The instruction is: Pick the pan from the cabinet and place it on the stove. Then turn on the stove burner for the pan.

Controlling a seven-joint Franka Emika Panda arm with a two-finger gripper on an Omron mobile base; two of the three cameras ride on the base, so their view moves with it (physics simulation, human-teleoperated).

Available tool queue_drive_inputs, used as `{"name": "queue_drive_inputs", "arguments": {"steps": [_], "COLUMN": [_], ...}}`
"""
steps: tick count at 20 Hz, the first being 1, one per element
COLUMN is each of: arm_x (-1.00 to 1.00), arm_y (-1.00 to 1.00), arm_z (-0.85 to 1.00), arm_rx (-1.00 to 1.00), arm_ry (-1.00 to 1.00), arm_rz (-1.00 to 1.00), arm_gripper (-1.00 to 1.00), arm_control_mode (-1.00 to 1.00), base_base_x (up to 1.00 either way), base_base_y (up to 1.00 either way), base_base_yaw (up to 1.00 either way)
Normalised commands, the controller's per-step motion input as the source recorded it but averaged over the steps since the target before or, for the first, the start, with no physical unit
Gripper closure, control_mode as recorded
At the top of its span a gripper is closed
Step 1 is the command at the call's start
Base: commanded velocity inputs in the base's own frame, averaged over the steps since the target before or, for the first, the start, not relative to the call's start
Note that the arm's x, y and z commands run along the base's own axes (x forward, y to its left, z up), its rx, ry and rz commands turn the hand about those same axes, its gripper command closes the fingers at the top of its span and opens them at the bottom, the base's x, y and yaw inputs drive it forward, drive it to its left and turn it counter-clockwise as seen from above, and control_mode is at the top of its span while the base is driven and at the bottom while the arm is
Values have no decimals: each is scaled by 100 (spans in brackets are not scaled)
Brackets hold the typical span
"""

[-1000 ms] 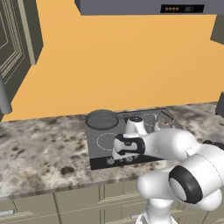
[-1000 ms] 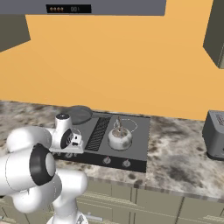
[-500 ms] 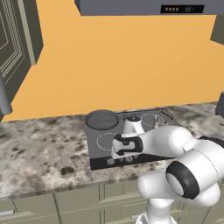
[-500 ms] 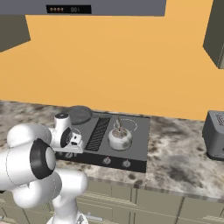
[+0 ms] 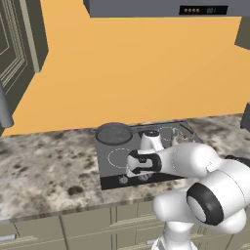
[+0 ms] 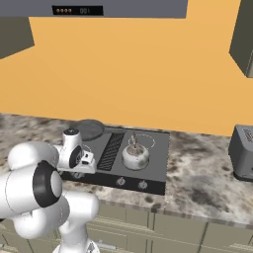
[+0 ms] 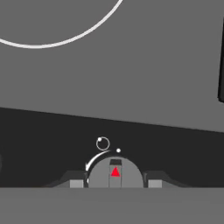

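Since a second ago the arm had held nearly the same pose at the stove's front edge; pan and kettle had not shifted.

Left base view: gripper (image 5: 131, 172) was over the front knob row of the stove (image 5: 113, 173). Pan (image 5: 114, 133) sat on the rear-left burner, handle direction not readable.

Right base view: gripper (image 6: 92, 161) was at the stove's (image 6: 155, 163) left front; kettle (image 6: 135, 156) stood right of the ribbed grille, pan (image 6: 88, 129) behind the wrist.

Hand view: fingertips (image 7: 76, 183) flanked a round knob (image 7: 115, 173) with a red triangle pointing up-frame, partly closed around it; contact could not be told. Burner ring (image 7: 87, 31) arced above.
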Motion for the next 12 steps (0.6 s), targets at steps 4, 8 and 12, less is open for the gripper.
{"name": "queue_drive_inputs", "arguments": {"steps": [4,8,12], "arm_x": [-34,-27,-33], "arm_y": [0,0,0], "arm_z": [-18,-21,-22], "arm_rx": [0,0,0], "arm_ry": [-5,-7,-13], "arm_rz": [0,5,10], "arm_gripper": [100,100,100], "arm_control_mode": [-100,-100,-100], "base_base_x": [0,0,0], "base_base_y": [0,0,0], "base_base_yaw": [0,0,0]}}
